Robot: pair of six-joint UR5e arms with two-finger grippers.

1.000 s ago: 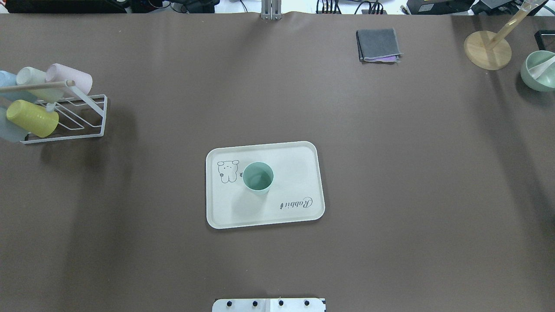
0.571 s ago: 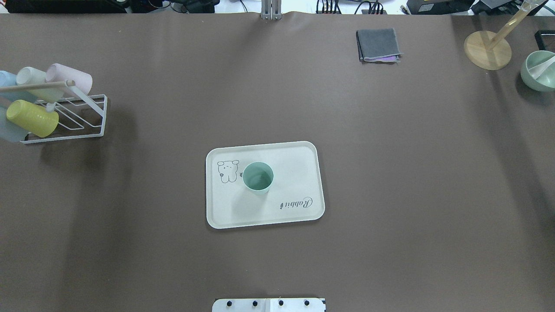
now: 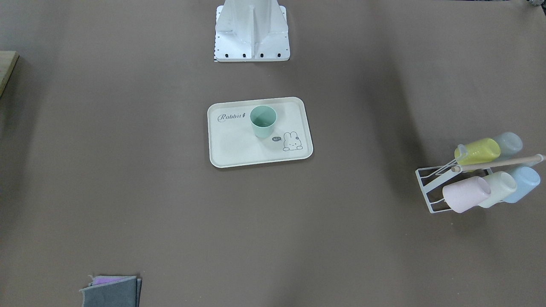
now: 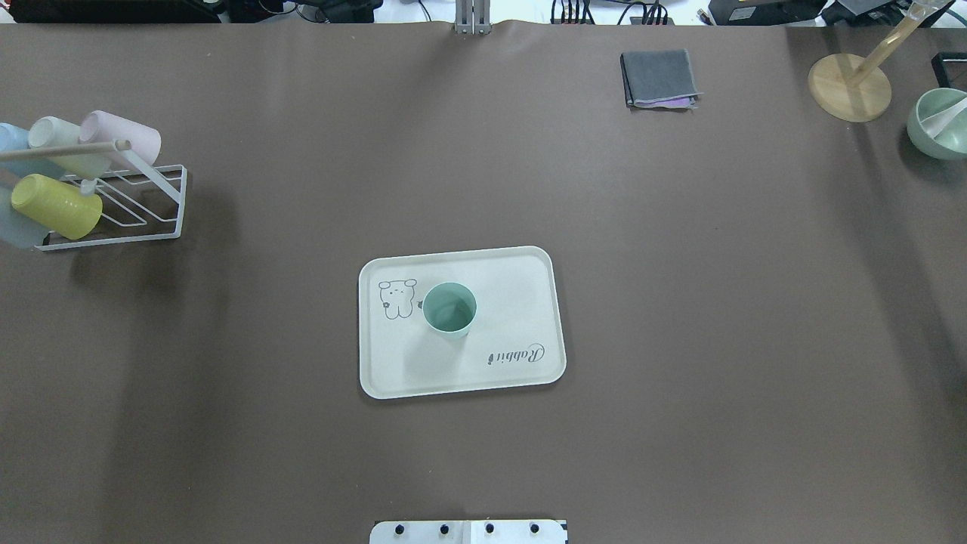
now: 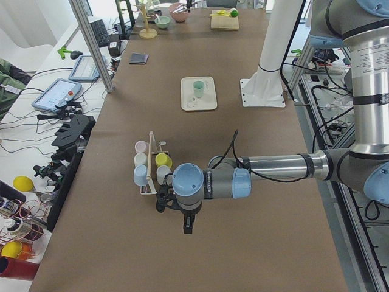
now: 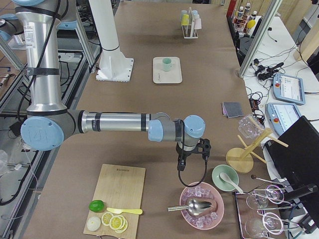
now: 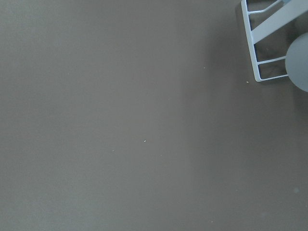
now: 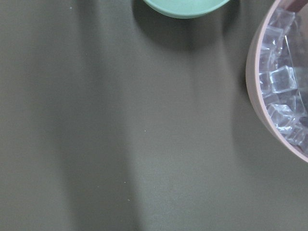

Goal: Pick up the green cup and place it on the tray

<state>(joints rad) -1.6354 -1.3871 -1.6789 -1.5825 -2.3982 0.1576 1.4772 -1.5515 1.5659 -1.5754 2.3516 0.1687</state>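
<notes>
The green cup (image 4: 449, 308) stands upright and empty on the cream Rabbit tray (image 4: 514, 272) at the table's middle, next to the bunny drawing. Both also show in the front view: the cup (image 3: 263, 121) and the tray (image 3: 239, 145). No gripper is near them. My left gripper (image 5: 188, 226) hangs over bare table beside the cup rack at the table's left end. My right gripper (image 6: 182, 164) hangs over bare table near the bowls at the right end. They show only in the side views, so I cannot tell whether they are open or shut.
A white wire rack (image 4: 113, 204) holds several pastel cups at far left. A folded grey cloth (image 4: 659, 78), a wooden stand (image 4: 850, 87) and a green bowl (image 4: 939, 122) lie at the back right. A pink bowl of ice (image 8: 284, 82) is beside the right wrist.
</notes>
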